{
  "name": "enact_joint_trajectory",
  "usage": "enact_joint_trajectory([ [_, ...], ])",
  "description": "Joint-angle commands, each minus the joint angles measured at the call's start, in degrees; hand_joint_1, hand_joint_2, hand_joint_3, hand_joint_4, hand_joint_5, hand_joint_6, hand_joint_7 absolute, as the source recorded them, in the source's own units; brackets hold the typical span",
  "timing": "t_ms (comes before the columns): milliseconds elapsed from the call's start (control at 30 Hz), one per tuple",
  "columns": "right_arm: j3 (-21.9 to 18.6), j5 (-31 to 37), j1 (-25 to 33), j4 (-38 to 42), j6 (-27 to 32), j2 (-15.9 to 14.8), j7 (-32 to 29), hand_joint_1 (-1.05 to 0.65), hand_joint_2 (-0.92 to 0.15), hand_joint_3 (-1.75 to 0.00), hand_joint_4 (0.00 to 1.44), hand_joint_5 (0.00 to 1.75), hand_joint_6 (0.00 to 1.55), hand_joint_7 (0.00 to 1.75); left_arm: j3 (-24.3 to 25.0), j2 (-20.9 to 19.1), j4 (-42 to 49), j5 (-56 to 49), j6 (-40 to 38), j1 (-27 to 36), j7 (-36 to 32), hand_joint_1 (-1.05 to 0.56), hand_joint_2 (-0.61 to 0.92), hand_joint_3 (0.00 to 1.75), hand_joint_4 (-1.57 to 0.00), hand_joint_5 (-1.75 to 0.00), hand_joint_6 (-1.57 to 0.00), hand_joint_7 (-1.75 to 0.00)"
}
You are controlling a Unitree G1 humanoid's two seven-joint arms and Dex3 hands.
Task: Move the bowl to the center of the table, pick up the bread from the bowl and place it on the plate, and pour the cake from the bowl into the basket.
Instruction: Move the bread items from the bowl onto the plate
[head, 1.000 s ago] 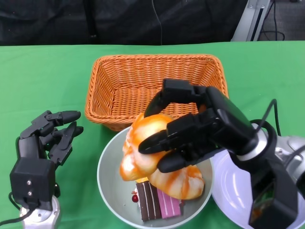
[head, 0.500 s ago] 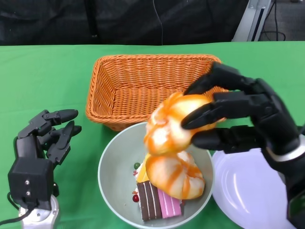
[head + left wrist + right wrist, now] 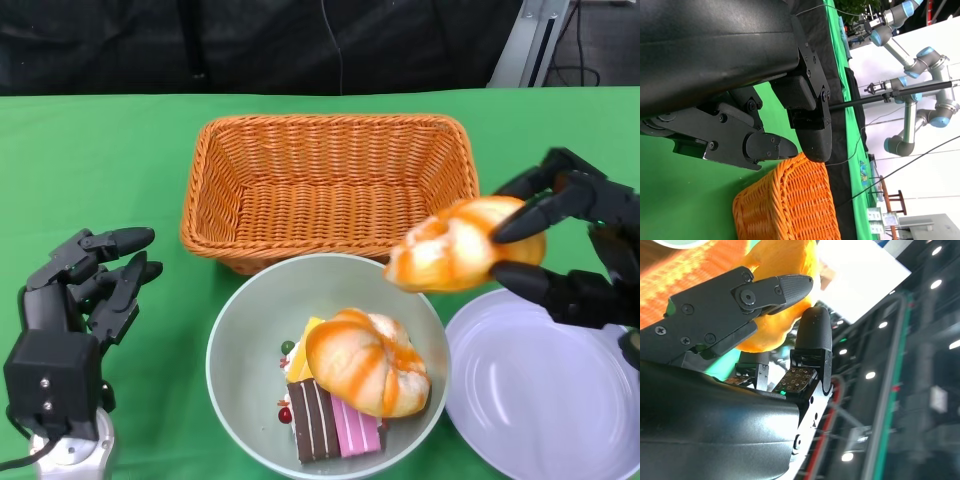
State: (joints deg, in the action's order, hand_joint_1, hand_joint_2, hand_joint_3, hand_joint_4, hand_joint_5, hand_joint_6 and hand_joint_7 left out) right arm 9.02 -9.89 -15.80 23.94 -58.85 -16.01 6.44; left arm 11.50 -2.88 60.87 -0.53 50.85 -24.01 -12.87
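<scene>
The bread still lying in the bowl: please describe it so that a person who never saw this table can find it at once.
In front of the orange wicker basket stands a grey-green bowl. The bread lies at its right side, partly over a striped brown and pink cake. Unlike the similar glazed bread held in the air by the right hand, nothing grips this one.

- No text, label, brand, number or sign could be read in any view
- Small boards far off in the left wrist view were too blurred to read
</scene>
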Motion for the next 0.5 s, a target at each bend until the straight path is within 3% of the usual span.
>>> enact_joint_trajectory([
  [33, -3.85, -2.84, 3.59, -1.18, 2.68, -0.25, 1.82, -0.12, -0.92, -0.27, 0.72, 1.39, 0.77, 1.09, 0.60, -0.85, -1.90, 1.76, 2.62, 0.71, 2.51, -0.15, 0.92, 0.27, -1.05, -0.41, -0.99, -0.56],
  [200, -7.17, -5.47, 7.42, -2.83, 5.53, 0.32, 5.20, -0.08, -0.92, -0.32, 0.67, 1.41, 0.72, 1.12, 0.77, -0.24, -4.94, 3.50, 3.69, 1.41, 5.16, -0.18, 0.92, 0.26, -1.04, -0.43, -0.98, -0.57],
  [500, -12.06, -12.75, 12.54, -6.66, 16.26, 1.59, 11.51, -0.03, -0.91, -0.46, 0.66, 1.44, 0.69, 1.11, 0.89, 0.87, -9.24, 4.94, 3.28, 1.82, 6.33, -0.18, 0.92, 0.25, -1.02, -0.50, -0.97, -0.57],
])
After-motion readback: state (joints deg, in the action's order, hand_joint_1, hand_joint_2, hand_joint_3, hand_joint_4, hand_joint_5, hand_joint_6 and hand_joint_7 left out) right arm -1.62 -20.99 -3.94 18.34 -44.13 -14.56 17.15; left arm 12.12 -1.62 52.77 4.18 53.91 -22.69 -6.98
